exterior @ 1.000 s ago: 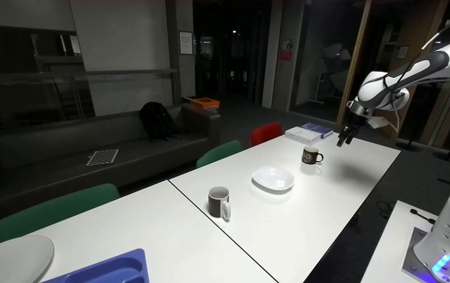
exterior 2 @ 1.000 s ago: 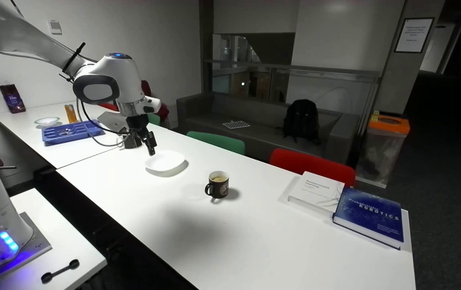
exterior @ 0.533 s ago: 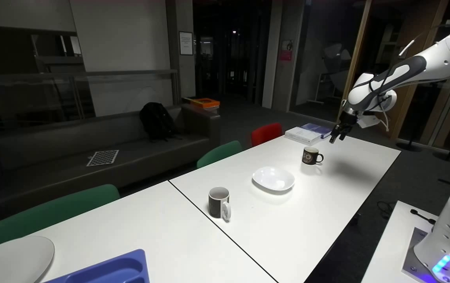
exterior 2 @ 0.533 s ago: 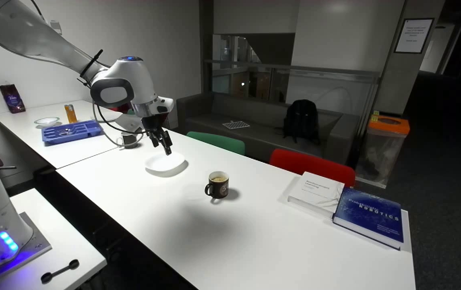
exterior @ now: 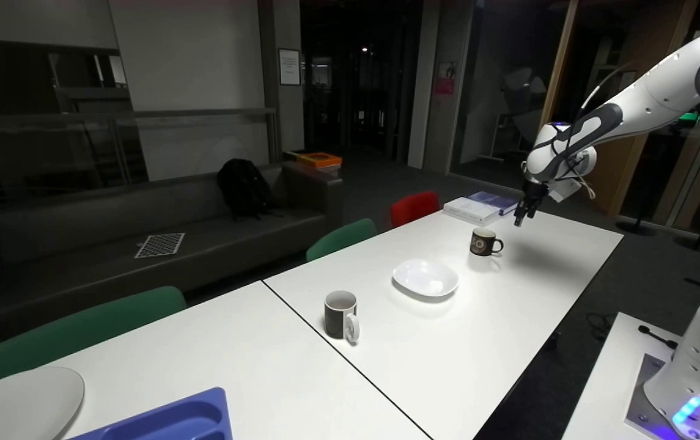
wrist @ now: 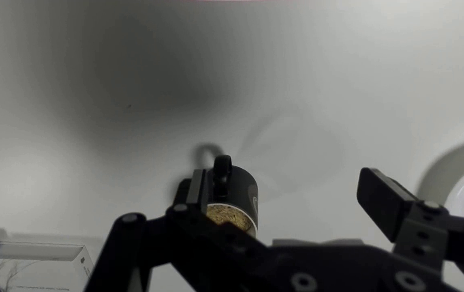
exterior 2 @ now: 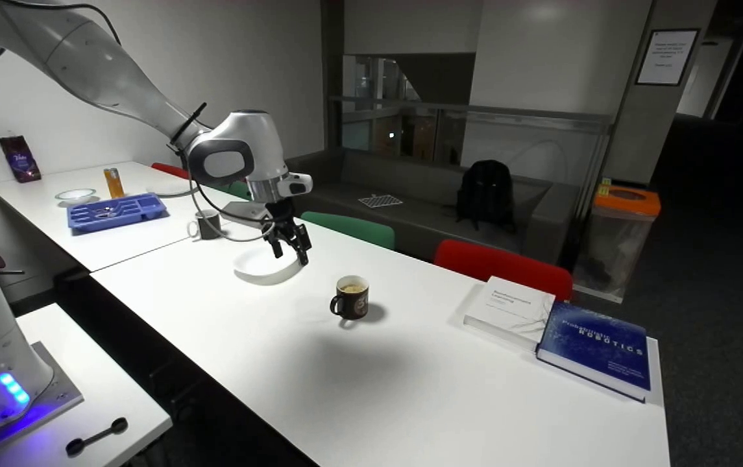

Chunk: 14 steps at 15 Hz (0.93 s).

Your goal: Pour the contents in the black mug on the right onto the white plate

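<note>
– gripper [exterior 2: 291, 255] has swung nearer the black mug [exterior 2: 353, 302], hasn't it?
– yes; the mug stands upright on the table [exterior 2: 462, 395], contents [wrist: 227, 214] inside, handle [wrist: 222, 174] turned roughly toward the robot base [exterior 2: 1, 350], perhaps to offer a grip.
– anything held?
– nothing; the jaws stand wide apart, likely to leave room for straddling mug or handle.
– why the white plate [exterior: 425, 278] so near?
– perhaps for a short carry before pouring; it lies between that mug and the greyer mug [exterior: 336, 318].
</note>
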Each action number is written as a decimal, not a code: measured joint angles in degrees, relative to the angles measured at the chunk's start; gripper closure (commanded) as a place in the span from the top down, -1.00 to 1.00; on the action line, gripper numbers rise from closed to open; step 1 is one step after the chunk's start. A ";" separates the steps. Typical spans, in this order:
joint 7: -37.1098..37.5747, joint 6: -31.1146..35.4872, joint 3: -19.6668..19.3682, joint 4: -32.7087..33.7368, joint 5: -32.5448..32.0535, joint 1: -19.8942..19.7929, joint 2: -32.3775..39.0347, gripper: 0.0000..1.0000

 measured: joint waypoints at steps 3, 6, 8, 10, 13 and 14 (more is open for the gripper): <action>-5.28 0.00 1.13 0.40 2.79 -1.91 0.50 1.00; -5.50 0.00 1.55 0.41 2.84 -2.13 0.46 1.00; -5.50 0.00 1.66 0.42 2.84 -2.13 0.46 1.00; -5.32 0.14 1.92 0.38 2.77 -2.22 0.56 1.00; -5.05 2.09 2.14 0.39 2.73 -2.26 1.16 1.00; -4.94 3.38 2.16 0.42 2.76 -2.31 1.64 1.00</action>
